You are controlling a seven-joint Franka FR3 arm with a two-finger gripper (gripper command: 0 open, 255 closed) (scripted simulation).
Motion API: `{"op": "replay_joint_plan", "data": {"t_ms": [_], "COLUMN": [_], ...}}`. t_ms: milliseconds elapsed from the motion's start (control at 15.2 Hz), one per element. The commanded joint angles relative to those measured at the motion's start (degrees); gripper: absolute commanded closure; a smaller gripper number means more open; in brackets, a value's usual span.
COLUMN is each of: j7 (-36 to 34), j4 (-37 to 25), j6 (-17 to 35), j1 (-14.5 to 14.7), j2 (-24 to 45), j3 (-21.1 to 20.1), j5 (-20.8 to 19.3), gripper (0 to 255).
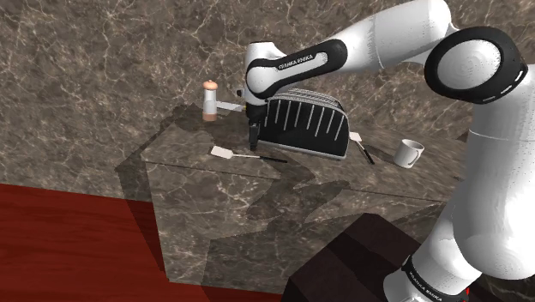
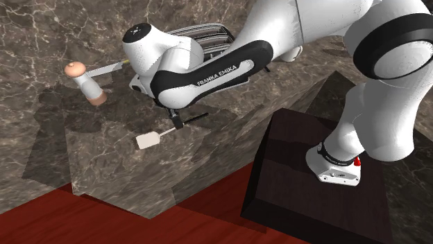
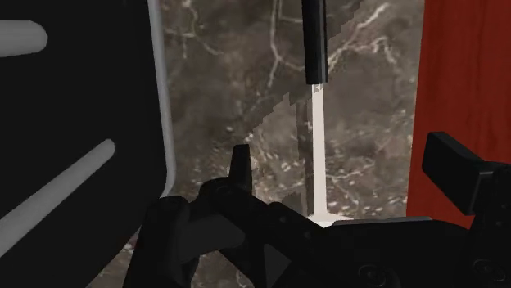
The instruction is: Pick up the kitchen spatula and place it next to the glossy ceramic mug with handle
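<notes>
A spatula with a white blade, thin pale shaft and black handle lies flat on the marble counter, in front of the toaster. My gripper hangs just above its shaft, pointing down, fingers open and holding nothing. In the wrist view the shaft runs between the two spread fingers of the gripper without touching either; the black handle lies beyond. In the second exterior view the blade sticks out past the gripper. The white mug with a handle stands at the shoulder view's right, beyond the toaster.
A black, grey-slotted toaster stands close behind the gripper. A second white-bladed utensil lies between toaster and mug. A pepper grinder stands at the back left beside a flat utensil. The counter's front edge drops to red floor.
</notes>
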State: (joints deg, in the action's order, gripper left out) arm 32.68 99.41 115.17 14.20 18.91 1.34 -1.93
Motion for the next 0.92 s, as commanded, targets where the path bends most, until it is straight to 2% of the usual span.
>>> {"op": "replay_joint_plan", "data": {"t_ms": [0, 462, 858], "j7": [0.69, 0.66, 0.66], "j4": [-1.58, 1.13, 1.11], "j6": [0.6, 5.04, 5.04], "j1": [0.28, 0.19, 0.19], "j2": [2.18, 3.91, 3.92], "j3": [-0.39, -0.35, -0.35], "j5": [-0.09, -0.14, -0.14], "gripper": [0, 0, 0]}}
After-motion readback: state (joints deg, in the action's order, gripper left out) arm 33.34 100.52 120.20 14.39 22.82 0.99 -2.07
